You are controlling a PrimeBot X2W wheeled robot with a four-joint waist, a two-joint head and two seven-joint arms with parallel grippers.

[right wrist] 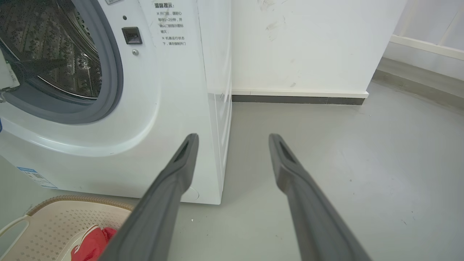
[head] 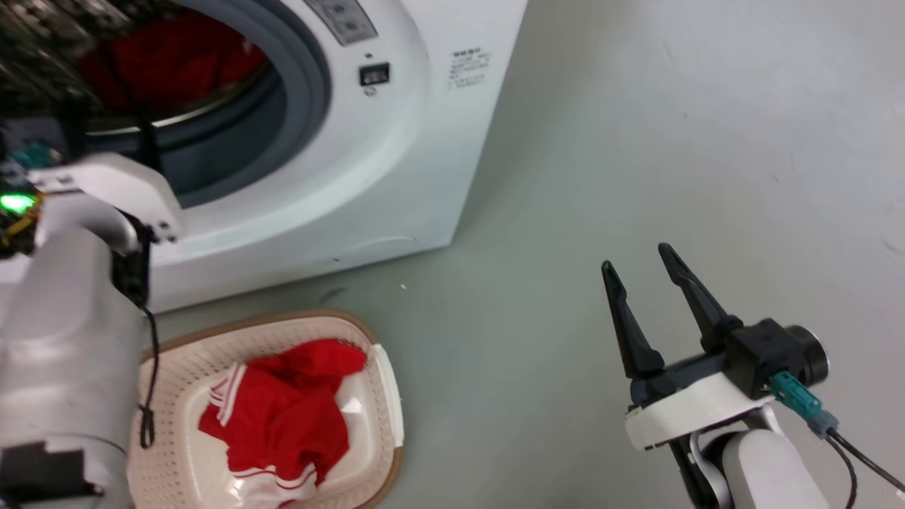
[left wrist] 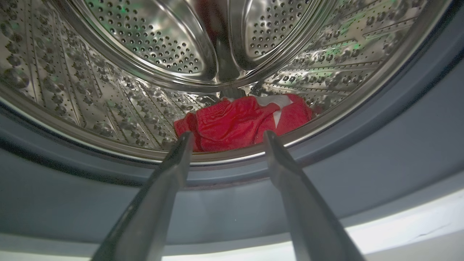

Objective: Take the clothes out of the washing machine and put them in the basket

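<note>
Clothes just beyond left end effector

Floor: smooth grey-green, matte, w/ faint scuffs & a few small specks. Back wall white, some smudges up high, w/ white skirting over a dark strip at floor level. In right wrist view, far right, a pale raised ledge runs along the floor edge. Light even, shadows soft.
</note>
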